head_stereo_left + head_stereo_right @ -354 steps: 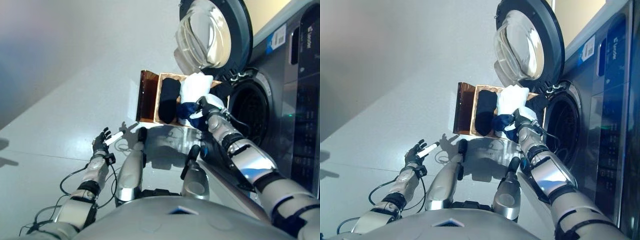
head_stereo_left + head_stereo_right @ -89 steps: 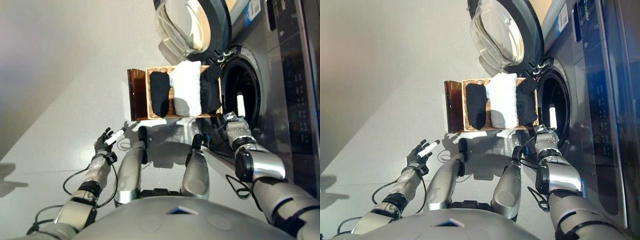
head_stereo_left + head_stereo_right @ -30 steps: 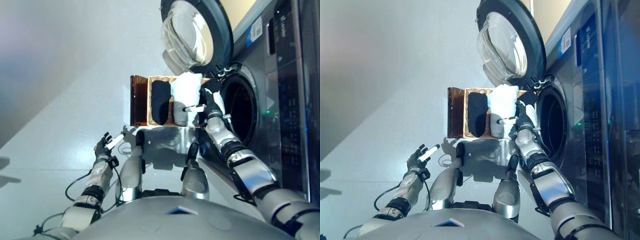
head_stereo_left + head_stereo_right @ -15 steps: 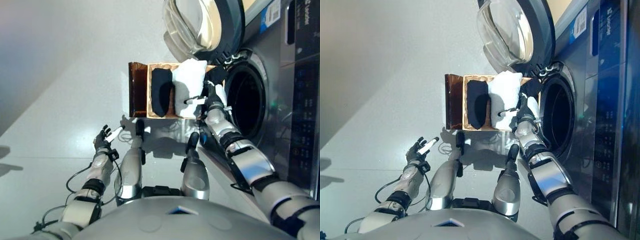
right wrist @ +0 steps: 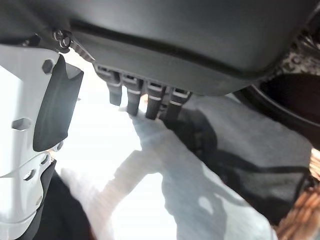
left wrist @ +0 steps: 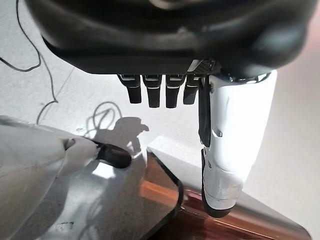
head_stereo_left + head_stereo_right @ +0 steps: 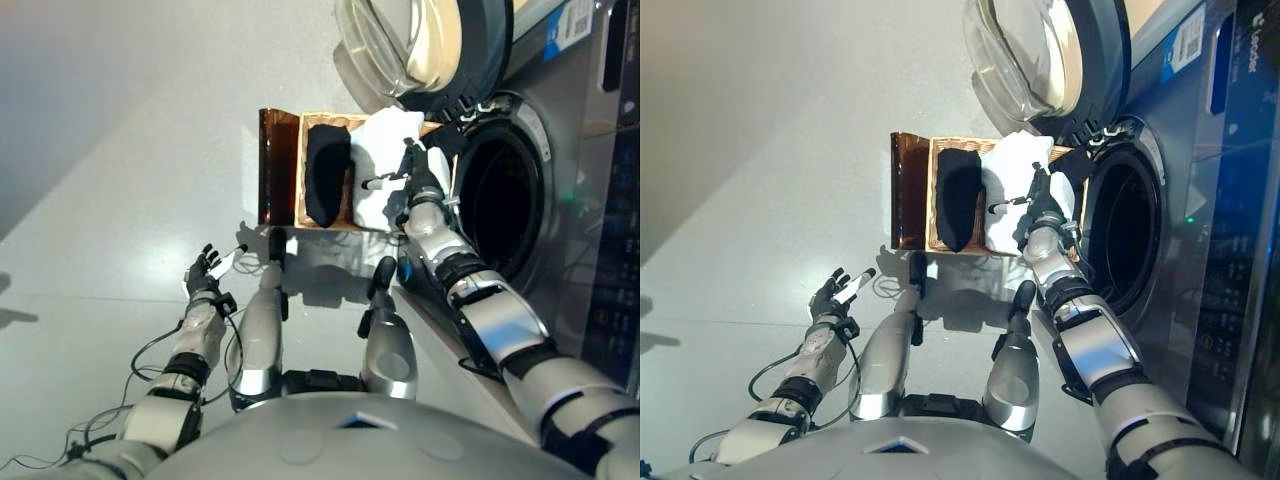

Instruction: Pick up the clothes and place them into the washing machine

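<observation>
Right hand [image 7: 420, 185]: hovered over the white garment [image 7: 385, 165] in the basket [image 7: 300, 205], fingers relaxed and spread, gripping nothing.
Left hand [image 7: 207, 270]: idle low at the robot's left side above the floor, fingers straight, empty.
Clothes: a black garment [image 7: 327, 185], the white one and another dark piece [image 5: 260, 165] lay side by side in the basket (just beside the drum).
Washing machine [image 7: 590, 200]: door [image 7: 440, 50] swung open, drum opening [image 7: 500, 210] dark.
Writing: a blue-and-white label [image 7: 572, 25] sat on the machine front, its print too small to make out.
</observation>
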You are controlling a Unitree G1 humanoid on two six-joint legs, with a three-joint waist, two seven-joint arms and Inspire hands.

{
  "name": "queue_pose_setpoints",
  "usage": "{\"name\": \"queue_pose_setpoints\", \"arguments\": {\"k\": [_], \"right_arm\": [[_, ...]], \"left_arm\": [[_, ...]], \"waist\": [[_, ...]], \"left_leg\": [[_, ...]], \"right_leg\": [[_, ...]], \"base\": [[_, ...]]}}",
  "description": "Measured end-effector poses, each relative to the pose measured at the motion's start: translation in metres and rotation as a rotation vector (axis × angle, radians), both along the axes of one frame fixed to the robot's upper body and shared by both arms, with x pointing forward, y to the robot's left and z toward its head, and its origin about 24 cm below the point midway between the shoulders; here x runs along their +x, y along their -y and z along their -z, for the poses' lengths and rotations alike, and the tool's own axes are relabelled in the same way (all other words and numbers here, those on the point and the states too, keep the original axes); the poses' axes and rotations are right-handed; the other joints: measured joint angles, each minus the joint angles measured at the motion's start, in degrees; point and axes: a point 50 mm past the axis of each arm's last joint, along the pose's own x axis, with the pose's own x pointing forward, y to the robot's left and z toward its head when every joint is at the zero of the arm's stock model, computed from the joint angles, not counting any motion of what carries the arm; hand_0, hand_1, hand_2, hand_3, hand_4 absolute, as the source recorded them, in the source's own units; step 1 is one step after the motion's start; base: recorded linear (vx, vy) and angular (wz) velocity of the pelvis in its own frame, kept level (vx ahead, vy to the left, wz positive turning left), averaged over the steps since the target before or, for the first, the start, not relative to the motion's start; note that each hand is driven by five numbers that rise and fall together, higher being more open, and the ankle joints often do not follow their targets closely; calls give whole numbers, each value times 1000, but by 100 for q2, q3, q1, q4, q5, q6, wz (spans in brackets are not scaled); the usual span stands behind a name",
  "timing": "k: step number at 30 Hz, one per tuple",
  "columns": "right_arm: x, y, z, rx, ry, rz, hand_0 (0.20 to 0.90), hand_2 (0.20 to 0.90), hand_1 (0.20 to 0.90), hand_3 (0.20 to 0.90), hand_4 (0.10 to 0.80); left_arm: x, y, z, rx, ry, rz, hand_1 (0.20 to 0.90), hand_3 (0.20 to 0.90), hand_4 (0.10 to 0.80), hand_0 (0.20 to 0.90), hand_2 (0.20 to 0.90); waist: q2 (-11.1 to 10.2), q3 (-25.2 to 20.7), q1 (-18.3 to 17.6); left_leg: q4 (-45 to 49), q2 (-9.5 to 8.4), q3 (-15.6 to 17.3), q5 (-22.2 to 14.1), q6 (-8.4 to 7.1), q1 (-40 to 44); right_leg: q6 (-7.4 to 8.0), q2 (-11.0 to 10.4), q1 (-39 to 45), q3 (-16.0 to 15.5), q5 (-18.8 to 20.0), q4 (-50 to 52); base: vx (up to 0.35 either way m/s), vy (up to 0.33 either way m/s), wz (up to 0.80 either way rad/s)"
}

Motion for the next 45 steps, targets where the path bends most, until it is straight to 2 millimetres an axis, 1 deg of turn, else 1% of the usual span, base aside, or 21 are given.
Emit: {"name": "queue_pose_setpoints", "arguments": {"k": [4,8,14,19,21,25,30,31,37,39,45], "right_arm": [[5,-2,-4,-5,-5,9,900,900,900,900,800],[3,-4,5,-2,-53,30,900,900,900,900,800],[4,-7,6,18,-71,56,900,900,900,900,800],[2,-10,9,31,-85,58,900,900,900,900,800],[2,-9,10,28,-92,60,900,900,900,900,800],[0,-5,13,-2,-115,70,900,900,900,900,800],[0,8,12,-89,-140,90,900,900,900,900,800],[-1,9,12,-96,-147,97,900,900,900,900,800],[-2,9,13,-124,-139,119,900,900,900,900,800],[-2,10,14,-92,-138,143,900,900,900,900,800],[-3,15,14,92,-129,284,900,900,900,900,800]], "left_arm": [[8,0,-5,10,17,-6,900,900,800,900,900],[14,0,-8,14,32,-5,900,900,800,900,900],[12,-8,-9,37,24,-11,900,900,800,900,900],[12,-9,-9,42,23,-10,900,900,800,900,900],[12,-9,-9,42,23,-5,900,900,800,900,900],[10,-8,-7,42,17,0,900,900,800,900,900],[6,-8,-6,37,17,3,900,900,800,900,900],[5,-8,-6,38,13,1,900,900,800,900,900],[4,-10,-6,45,10,1,900,900,800,900,900],[5,-10,-6,46,12,5,900,900,800,900,900],[4,-9,-5,46,9,9,900,900,800,900,900]], "waist": [[-51,27,40],[-52,27,146],[-51,27,157],[-50,27,154],[-47,26,158],[-36,24,181],[83,-11,290],[92,-16,300],[100,-21,307],[105,-24,305],[157,-53,314]], "left_leg": [[12,-2,-22,5,3,-21],[21,-1,-38,15,3,-21],[119,0,-55,14,3,-35],[196,3,-47,10,1,-35],[200,-1,-48,3,-10,-36],[199,-23,-55,-4,-18,-50],[209,-81,-110,8,-3,-158],[209,-101,-117,30,27,-158],[220,-120,-127,39,42,-153],[231,-120,-127,40,42,-148],[249,-135,-133,19,22,-148]], "right_leg": [[-1,2,12,-78,-1,0],[-1,4,23,-89,-1,3],[-14,-2,22,-91,-15,93],[-21,-13,-3,-41,-28,186],[-47,-20,-4,-41,-42,200],[-45,-49,-24,-41,-42,240],[-18,-99,-112,-66,-65,290],[-13,-117,-104,-76,-67,292],[11,-137,-103,-91,-82,333],[11,-140,-103,-86,-84,353],[9,-164,-104,-81,-92,395]], "base": [[2,-1,4],[0,0,0],[-18,10,0],[-27,15,-2],[-38,23,1],[-8,5,0],[-4,12,7],[-6,1,8],[-5,-1,2],[0,0,0],[0,0,0]]}}
